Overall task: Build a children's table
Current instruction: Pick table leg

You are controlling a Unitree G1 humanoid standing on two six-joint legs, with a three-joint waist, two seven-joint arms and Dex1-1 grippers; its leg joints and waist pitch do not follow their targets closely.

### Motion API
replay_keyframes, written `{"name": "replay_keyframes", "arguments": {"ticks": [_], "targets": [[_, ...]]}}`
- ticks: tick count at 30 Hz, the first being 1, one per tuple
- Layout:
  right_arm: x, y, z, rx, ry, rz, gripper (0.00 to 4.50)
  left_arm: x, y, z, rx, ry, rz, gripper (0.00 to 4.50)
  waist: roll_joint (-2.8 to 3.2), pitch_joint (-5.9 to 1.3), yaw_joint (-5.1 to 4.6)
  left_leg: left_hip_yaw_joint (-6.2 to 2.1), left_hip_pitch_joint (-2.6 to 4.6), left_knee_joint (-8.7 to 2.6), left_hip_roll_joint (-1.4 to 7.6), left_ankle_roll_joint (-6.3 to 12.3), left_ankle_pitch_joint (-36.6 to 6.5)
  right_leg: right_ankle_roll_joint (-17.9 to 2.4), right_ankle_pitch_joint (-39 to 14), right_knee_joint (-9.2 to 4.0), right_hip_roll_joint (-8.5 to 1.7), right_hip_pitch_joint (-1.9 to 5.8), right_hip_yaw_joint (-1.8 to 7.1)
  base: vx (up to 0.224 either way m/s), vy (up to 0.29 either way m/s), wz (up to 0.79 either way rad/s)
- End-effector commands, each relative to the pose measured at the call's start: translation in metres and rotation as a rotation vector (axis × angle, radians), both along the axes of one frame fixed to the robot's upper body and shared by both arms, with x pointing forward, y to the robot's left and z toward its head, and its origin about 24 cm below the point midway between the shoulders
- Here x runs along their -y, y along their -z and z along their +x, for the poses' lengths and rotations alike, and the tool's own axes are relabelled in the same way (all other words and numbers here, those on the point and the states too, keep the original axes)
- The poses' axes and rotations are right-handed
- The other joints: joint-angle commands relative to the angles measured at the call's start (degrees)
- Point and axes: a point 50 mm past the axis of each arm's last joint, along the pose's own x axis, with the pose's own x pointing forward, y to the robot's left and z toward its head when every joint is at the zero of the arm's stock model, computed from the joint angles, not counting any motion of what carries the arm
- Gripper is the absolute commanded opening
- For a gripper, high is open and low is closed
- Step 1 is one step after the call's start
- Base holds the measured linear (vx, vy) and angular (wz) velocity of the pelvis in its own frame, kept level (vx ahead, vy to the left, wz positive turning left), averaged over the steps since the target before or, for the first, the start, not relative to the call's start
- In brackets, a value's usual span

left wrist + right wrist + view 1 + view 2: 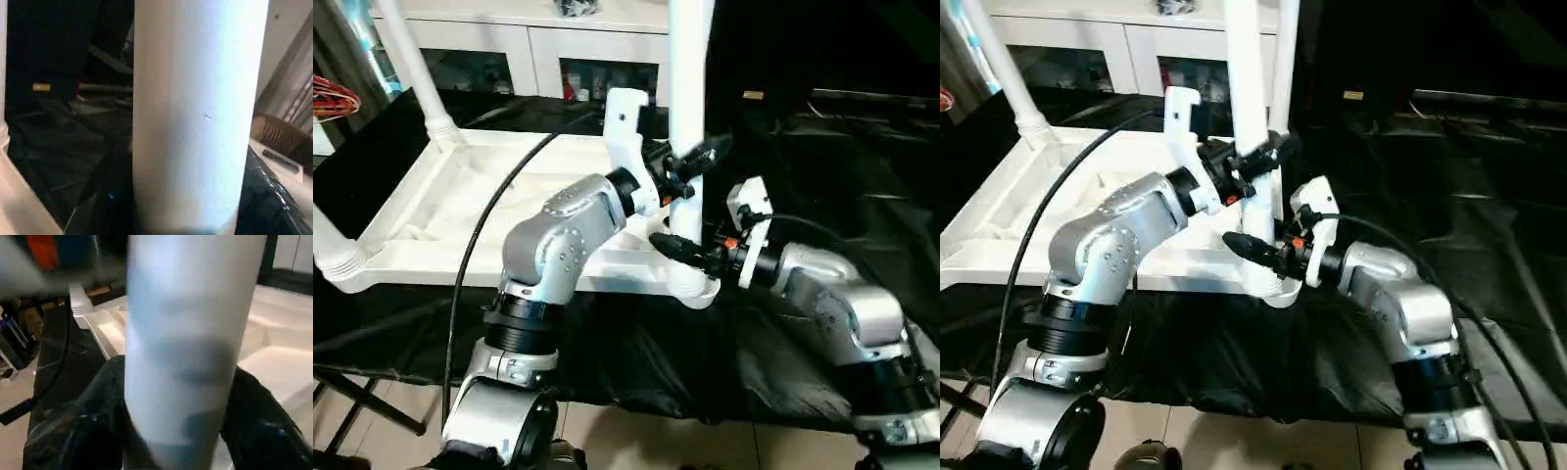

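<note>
- Your left gripper [690, 166] clasps the upright leg [686, 88] high up; right gripper [690, 250] clasps it low, just above the socket [690, 284].
- That leg stands in the near corner socket of the upturned top [460, 211].
- Head views show another leg [411, 59] seated at the far corner; left wrist view shows a wicker chair [276, 134].

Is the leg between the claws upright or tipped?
Upright: the leg rises straight from the corner socket of the upturned tabletop. Whether it is fully seated: cannot tell.

Silver forearms [568, 235], black cables [475, 245]
</note>
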Motion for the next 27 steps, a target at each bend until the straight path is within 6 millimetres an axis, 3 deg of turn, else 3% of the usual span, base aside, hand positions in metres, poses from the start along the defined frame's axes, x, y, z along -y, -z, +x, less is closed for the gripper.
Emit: {"name": "replay_keyframes", "arguments": {"ticks": [1,10,27], "targets": [[0.006,-0.002,0.002,0.002,0.003,-0.024,3.01,0.001,-0.004,-0.002,0.039,0.018,0.007,1.84,-1.13,-5.07,0.04,-0.95,1.5,-3.75,1.38,0.65,-11.2,-7.2,-18.0,-4.77,-3.21,3.1,2.61,0.0,0.0,0.0],[0.018,0.005,-0.004,-0.106,-0.083,-0.128,3.18,0.003,-0.007,-0.004,0.077,0.053,0.008,1.84,-1.39,-5.19,0.08,-0.93,1.18,-3.55,1.34,1.51,-9.6,-8.3,-16.0,-4.42,-3.19,3.35,2.57,0.0,0.0,0.0],[0.015,0.011,-0.008,-0.142,-0.138,-0.136,3.18,0.01,-0.006,-0.014,0.1,0.16,0.032,1.84,-1.39,-5.16,0.04,-0.91,1.3,-3.54,1.41,1.33,-10.1,-8.8,-16.6,-4.44,-3.23,3.35,2.58,0.0,0.0,0.0]]}}
